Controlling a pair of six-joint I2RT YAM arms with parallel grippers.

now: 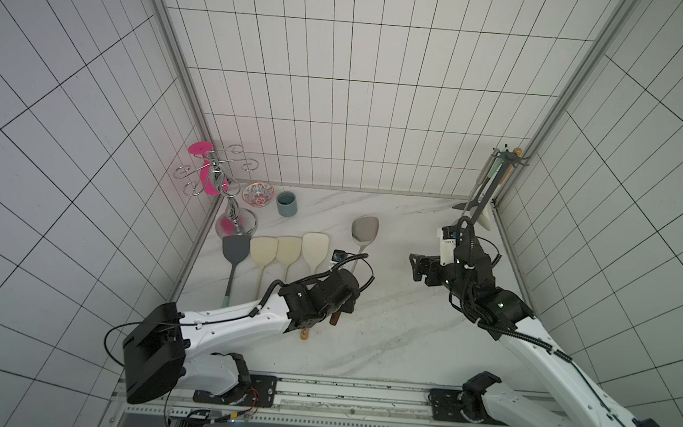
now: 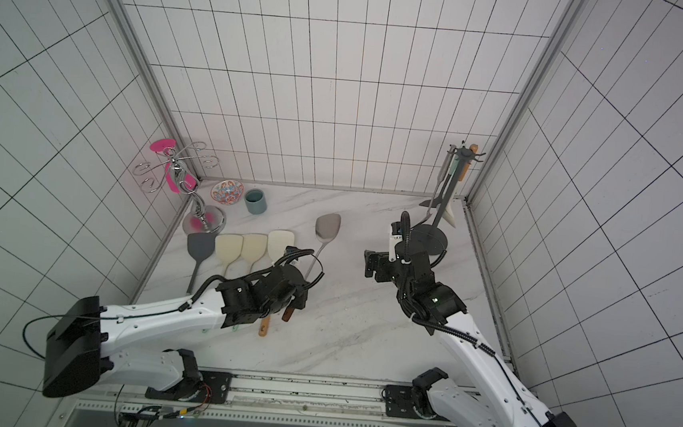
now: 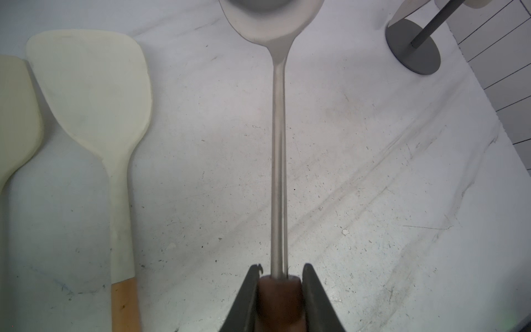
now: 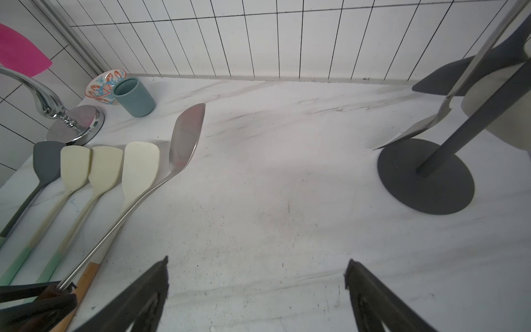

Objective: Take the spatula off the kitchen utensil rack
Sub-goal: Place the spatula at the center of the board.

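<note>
My left gripper (image 3: 280, 268) is shut on the brown wooden handle of a steel spatula (image 3: 278, 161). The spatula's shiny blade (image 1: 365, 229) points toward the back wall, just right of a row of spatulas on the table. The left gripper (image 1: 344, 302) sits low over the table's left half. The kitchen utensil rack (image 2: 429, 238), a dark grey pole on a round base, stands in the back right corner. A steel utensil, a dark grey one and a white one hang from its hooks (image 1: 507, 156). My right gripper (image 4: 257, 263) is open and empty, left of the rack's base (image 4: 425, 178).
A dark grey spatula (image 1: 235, 248) and three cream spatulas (image 1: 289, 250) lie side by side at the left. Behind them stand a chrome stand (image 1: 225, 188) with a pink item, a patterned bowl (image 1: 257, 194) and a blue-grey cup (image 1: 287, 203). Tiled walls close three sides.
</note>
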